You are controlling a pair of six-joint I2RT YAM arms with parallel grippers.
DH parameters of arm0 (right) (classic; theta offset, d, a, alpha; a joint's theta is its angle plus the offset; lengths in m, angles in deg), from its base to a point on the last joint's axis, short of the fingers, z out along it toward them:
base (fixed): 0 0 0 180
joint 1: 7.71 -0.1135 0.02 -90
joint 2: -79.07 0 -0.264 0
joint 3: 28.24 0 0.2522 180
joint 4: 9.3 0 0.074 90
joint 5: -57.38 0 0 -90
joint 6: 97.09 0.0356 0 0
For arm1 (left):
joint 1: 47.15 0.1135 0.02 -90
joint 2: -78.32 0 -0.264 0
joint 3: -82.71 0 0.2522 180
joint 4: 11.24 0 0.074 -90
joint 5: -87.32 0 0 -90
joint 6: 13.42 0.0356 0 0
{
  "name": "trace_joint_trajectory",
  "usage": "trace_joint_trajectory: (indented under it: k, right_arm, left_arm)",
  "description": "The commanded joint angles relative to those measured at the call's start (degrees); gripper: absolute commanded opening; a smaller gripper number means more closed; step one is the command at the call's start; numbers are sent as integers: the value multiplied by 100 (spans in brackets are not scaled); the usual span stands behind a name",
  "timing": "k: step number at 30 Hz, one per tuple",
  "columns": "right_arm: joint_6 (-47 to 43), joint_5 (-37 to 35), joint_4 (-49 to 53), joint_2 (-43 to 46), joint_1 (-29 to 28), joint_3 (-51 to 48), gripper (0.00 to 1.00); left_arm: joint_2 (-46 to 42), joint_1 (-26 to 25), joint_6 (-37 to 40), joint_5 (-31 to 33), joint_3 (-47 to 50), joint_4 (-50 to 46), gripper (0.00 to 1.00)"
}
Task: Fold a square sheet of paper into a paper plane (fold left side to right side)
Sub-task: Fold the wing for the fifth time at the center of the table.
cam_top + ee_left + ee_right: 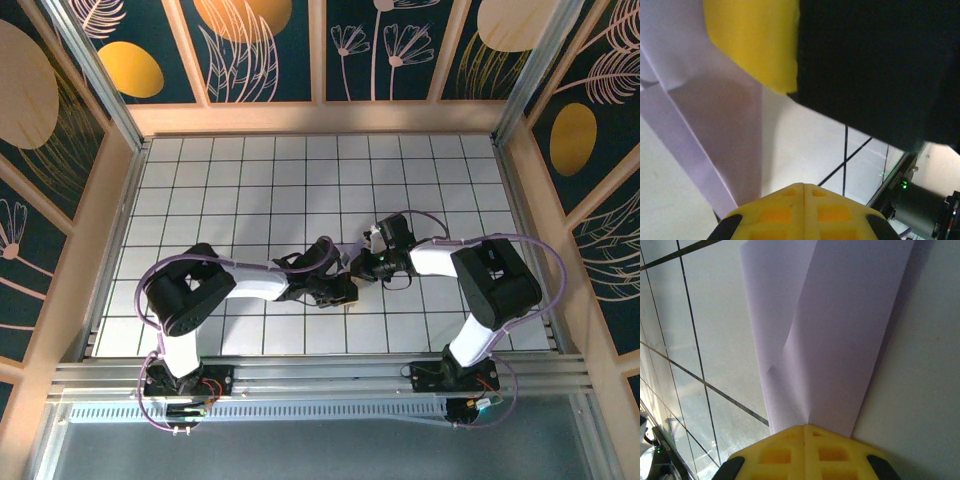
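Pale lavender thin paper sheet [840,340]: probably light, limp, slippery on tile; tears or crumples easily. Best pinched at edge or along crease, not mid-flap. Shows long overlapping flaps fanning up right wrist view from yellow-tipped right pincer [804,432], clamped shut on lower end. Sits mid-frame in top view, over white gridded counter [250,180]. Left pincer [804,189] shut, paper just beside tips; hold uncertain.

The white gridded tabletop [300,170] is being boxed in by dark teal wall panels [260,50] with gold blobs and leafy doodles, all being held in pale wooden framing [320,117].
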Motion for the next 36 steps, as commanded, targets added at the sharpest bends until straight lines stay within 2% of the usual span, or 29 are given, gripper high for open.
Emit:
trace_joint_trajectory:
  k: [1,7,20,36]
  right_arm:
    - [-76,-1183,702,-453,-29,-231,0]
    - [-78,-1191,697,-467,-28,-217,0]
    - [-95,-1227,728,-476,-34,-231,0]
    - [-95,-1245,763,-485,-34,-204,0]
  left_arm:
    - [127,-12,142,-152,-198,-139,5]
    - [187,-12,266,107,-182,-493,5]
    - [300,-23,109,5,102,-145,5]
    - [164,-493,-289,119,552,-68,5]
